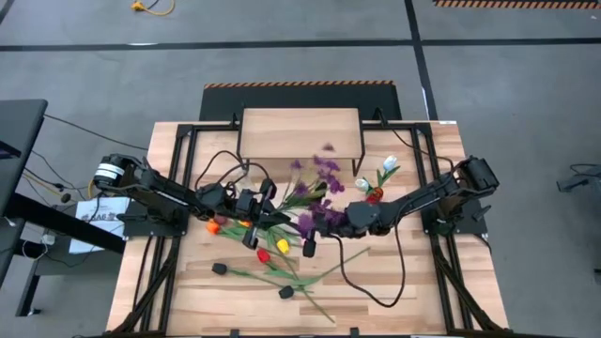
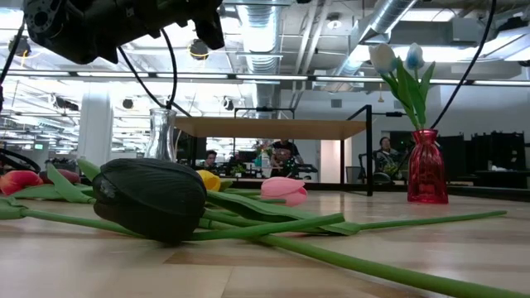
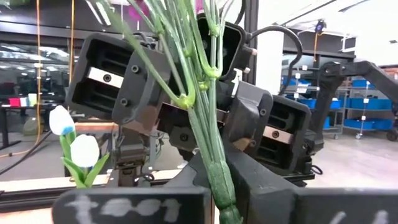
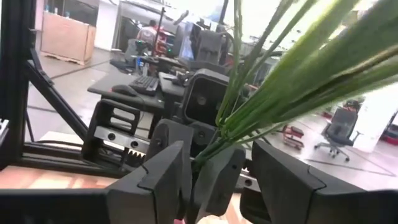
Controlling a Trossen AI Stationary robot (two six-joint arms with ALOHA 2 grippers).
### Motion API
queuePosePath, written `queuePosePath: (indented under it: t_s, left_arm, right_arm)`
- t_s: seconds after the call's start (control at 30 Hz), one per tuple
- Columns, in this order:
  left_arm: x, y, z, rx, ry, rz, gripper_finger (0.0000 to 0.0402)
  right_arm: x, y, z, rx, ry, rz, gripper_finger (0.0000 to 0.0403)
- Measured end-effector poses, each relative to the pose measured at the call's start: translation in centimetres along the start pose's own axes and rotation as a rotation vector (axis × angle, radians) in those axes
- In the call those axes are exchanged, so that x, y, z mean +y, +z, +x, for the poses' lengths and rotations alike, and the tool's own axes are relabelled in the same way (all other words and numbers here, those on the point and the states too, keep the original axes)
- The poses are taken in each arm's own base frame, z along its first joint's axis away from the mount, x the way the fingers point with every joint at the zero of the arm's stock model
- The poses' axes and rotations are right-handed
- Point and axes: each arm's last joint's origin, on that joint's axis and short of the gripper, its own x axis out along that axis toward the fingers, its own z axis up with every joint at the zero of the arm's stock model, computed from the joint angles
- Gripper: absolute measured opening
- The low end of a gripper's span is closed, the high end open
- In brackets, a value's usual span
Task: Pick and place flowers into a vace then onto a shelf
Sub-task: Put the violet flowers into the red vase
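Where red vase (image 2: 427, 168) stands, white tulips (image 2: 397, 62) inside

Grey concrete floor (image 1: 507, 113) with black lines; ceiling ducts (image 2: 389, 21), office chairs (image 4: 339, 134) behind

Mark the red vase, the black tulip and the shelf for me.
red vase (image 2: 426, 175): low view, on its glass body.
black tulip (image 2: 151, 197): low view, middle of its dark head.
shelf (image 1: 300, 130): high view, on the bare wood top.
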Motion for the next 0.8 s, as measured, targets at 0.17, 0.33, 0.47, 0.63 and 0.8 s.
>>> queuePosePath:
  t_s: [0.17,0.33,0.47,0.63,0.8]
  left_arm:
    - [-0.1,0.0,0.0,0.002,-0.014,-0.001,0.0]
    - [-0.1,0.0,0.0,-0.002,-0.009,-0.001,0.0]
    - [-0.1,0.0,0.0,-0.001,-0.01,-0.002,0.0]
    - [-0.1,0.0,0.0,0.003,-0.009,-0.002,0.0]
    - [-0.1,0.0,0.0,0.003,-0.006,-0.002,0.0]
  right_arm:
    - [-0.7,0.7,-0.1,-0.035,-0.026,0.004,0.0184]
    - [-1.6,0.7,0.3,-0.073,-0.044,0.04,0.0179]
    - [-2.4,0.5,0.7,-0.11,0.028,0.102,0.0173]
    - [-3.1,0.3,1.1,-0.131,0.075,0.16,0.0163]
    - [-3.3,0.2,1.2,-0.134,0.074,0.159,0.015]
